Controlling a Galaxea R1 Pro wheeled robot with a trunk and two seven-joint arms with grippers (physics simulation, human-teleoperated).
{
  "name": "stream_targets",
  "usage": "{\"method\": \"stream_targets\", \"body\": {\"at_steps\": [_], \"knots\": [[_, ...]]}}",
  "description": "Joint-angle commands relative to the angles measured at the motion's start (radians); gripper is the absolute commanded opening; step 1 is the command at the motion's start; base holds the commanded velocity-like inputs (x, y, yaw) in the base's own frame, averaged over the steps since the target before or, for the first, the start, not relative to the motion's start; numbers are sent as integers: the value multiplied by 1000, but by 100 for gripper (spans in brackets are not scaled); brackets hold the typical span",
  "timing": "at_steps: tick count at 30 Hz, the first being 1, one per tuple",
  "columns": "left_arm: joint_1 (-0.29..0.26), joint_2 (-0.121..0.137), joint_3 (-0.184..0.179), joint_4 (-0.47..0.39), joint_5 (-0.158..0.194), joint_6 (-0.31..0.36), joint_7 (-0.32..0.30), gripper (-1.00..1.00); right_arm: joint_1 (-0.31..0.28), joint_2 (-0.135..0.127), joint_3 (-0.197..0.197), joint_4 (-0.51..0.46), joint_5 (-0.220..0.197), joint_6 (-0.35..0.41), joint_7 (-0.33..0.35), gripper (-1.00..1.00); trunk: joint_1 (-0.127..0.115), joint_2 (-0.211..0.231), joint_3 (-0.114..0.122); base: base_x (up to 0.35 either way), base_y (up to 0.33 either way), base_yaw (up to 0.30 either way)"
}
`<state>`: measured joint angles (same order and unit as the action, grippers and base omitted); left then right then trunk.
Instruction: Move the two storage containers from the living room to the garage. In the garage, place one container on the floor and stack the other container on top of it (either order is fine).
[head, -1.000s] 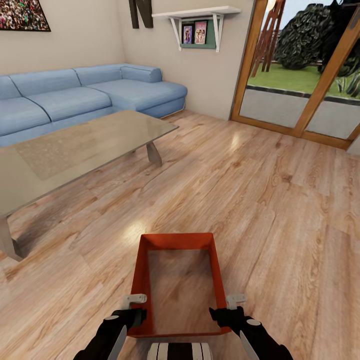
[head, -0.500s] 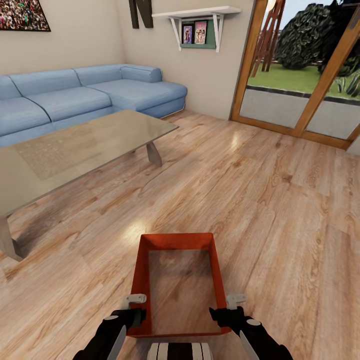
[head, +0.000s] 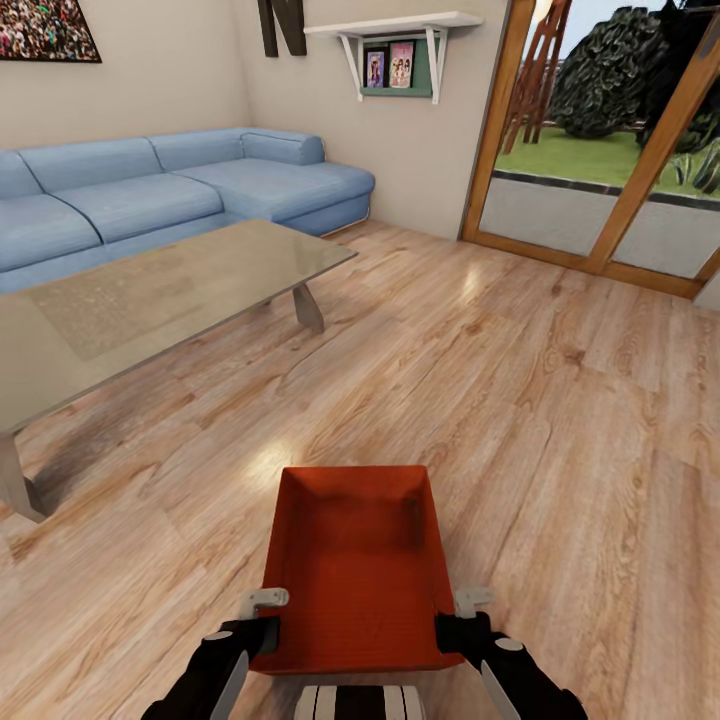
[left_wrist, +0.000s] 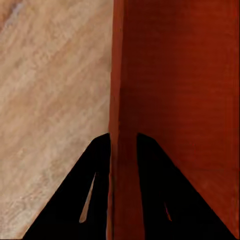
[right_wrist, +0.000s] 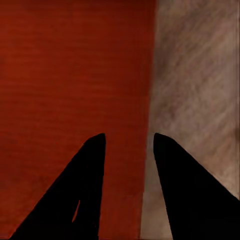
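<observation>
One red-orange storage container sits low in front of me over the light wood plank floor of the living room. It is empty and its long side runs away from me. My left gripper straddles its left wall near the close corner. In the left wrist view the fingers are apart around that wall, not shut on it. My right gripper straddles the right wall with a wider gap between its fingers, open. The second container is out of view.
A grey low table stands to the left, with the blue sectional sofa behind it. A wall shelf hangs at the back. Glass doors with wooden frames lie to the right. Bare floor stretches ahead and to the right.
The container's inside now shows a solid red bottom where floor planks showed through before. Both grippers' black ends have shifted slightly outward from the walls. The camera has not moved.
</observation>
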<state>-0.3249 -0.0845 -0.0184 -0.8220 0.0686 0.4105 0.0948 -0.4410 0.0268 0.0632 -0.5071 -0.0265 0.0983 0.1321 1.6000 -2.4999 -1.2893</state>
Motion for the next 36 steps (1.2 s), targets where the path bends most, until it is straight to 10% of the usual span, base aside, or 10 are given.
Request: {"method": "stream_targets", "body": {"at_steps": [1,36], "knots": [[0,2,0,-2,-13,7,12,-100,1,-4,-1,7,-1,6,2,-100,0,0,-1,0,0,0],[0,3,0,-2,-12,8,13,-100,1,-8,0,7,-3,8,12,-100,0,0,-1,0,0,0]]}}
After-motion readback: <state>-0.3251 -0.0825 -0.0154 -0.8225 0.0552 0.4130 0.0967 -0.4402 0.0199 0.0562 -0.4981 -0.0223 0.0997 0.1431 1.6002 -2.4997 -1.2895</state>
